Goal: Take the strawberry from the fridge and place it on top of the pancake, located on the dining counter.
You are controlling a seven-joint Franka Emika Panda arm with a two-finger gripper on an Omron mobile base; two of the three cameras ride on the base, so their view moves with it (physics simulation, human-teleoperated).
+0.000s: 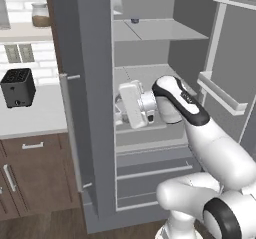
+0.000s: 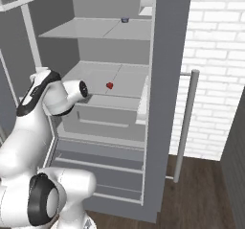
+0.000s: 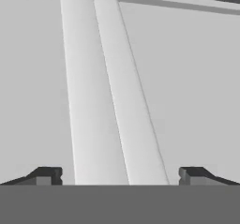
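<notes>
One tiny red strawberry (image 2: 109, 85) on pale fridge (image 2: 158, 55) shelf

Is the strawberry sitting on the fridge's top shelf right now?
No. The strawberry lies on the middle shelf of the fridge; the small dark item is what sits on the top shelf.

Kitchen: open fridge (image 1: 95, 83), toaster (image 1: 18, 87) (black), wooden cabinets (image 1: 30, 173).
</notes>
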